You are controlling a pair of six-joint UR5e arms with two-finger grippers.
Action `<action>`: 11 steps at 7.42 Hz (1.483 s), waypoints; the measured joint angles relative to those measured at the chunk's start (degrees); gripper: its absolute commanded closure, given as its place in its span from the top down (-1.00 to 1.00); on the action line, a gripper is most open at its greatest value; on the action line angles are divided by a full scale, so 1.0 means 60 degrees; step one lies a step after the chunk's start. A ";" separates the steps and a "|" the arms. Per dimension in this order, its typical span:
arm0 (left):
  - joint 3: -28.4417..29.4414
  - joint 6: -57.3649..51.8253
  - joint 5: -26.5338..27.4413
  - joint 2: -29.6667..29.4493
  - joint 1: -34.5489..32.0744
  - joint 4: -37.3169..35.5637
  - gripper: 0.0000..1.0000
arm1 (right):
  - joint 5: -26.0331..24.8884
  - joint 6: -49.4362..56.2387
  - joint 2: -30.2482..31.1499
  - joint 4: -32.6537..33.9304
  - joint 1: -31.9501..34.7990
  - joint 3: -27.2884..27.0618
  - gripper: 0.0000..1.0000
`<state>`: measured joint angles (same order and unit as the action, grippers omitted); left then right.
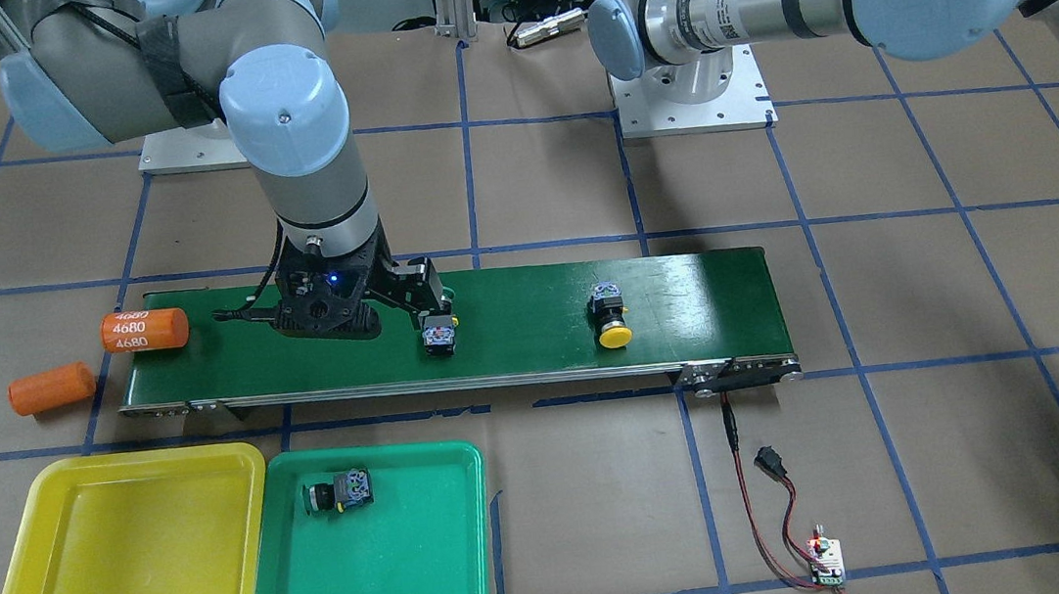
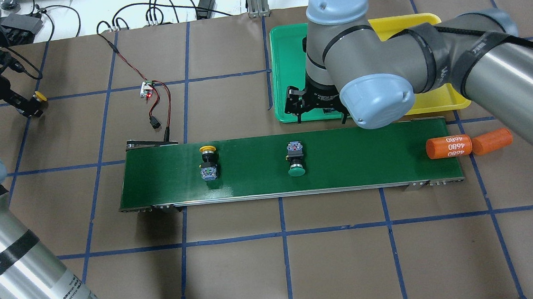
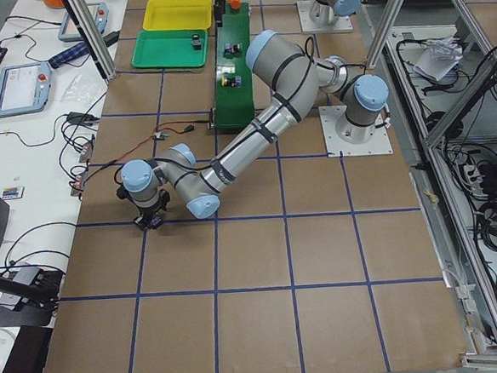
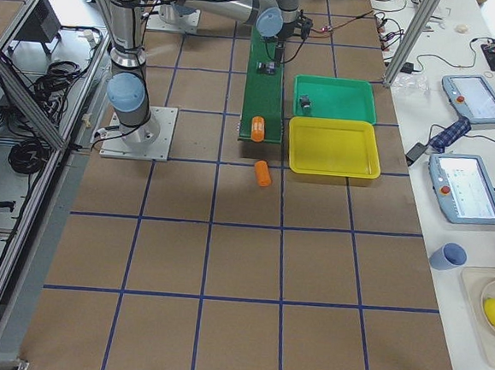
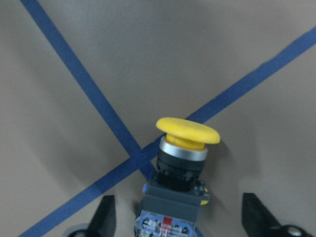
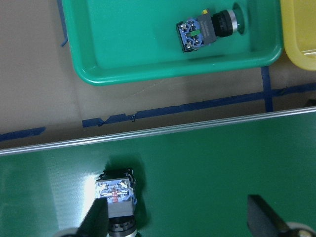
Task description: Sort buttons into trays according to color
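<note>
**While Two Buttons Lie on the Belt, Both Grippers Stand Open**

Where brown paper covers the table (image 2: 256,264), blue tape (image 2: 282,234) rules it into a grid of squares. A long dark-green conveyor belt (image 2: 367,160) lies across the middle. Aluminium posts frame the cell, and benches along one side carry control tablets and loose cables.

The count is two arms, two trays, four buttons, two orange cylinders and one small circuit board (image 1: 826,563) on red and black wires near the belt's end.

The yellow tray (image 1: 106,578) and green tray (image 1: 402,586) sit edge to edge, just beyond the belt from the robot. One green button (image 1: 343,492) lies on its side in the green tray. A second green button (image 2: 296,161) and a yellow button (image 2: 208,161) lie on the belt, well apart.

The cylinder printed "4680" (image 1: 144,331) rests on the belt's end at the robot's right. The plain cylinder (image 1: 52,387) lies on the paper just beside it.

The right gripper (image 6: 177,205) hovers over the belt with its jaws spread wide, clamping nothing. The second green button lies below, by one fingertip.

The left gripper (image 5: 177,205) sits low over the paper, well away from the belt. Its fingers are spread around the other yellow button (image 5: 185,148), with a gap showing on each side.
</note>
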<state>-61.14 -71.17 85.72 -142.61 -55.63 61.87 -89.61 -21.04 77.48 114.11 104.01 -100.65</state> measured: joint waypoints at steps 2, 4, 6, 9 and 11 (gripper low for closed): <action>0.0007 -0.0025 0.0041 0.0045 -0.0036 0.0110 -1.00 | 0.0032 0.0309 -0.0047 0.0811 0.0092 -0.0745 1.00; -0.0080 0.0631 0.0109 0.0536 -0.0122 0.1330 -1.00 | 0.0060 0.0362 -0.0232 0.1066 0.0138 -0.1058 1.00; -0.0447 0.2829 0.0149 0.1612 -0.0613 0.3190 -1.00 | 0.0269 0.0586 -0.0454 0.1148 0.0151 -0.1118 0.95; -0.2620 0.6868 0.0109 0.3540 -0.1555 0.4221 -1.00 | 0.0312 0.0784 -0.0589 0.1057 0.0100 -0.1118 -1.00; -0.4092 0.9473 0.0114 0.4599 -0.2363 0.3824 -1.00 | 0.0305 0.0725 -0.0537 0.0571 0.0042 -0.1091 -1.00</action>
<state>-85.69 -14.33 86.41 -115.02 -69.80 84.81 -87.78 -16.69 74.26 117.54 104.26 -107.19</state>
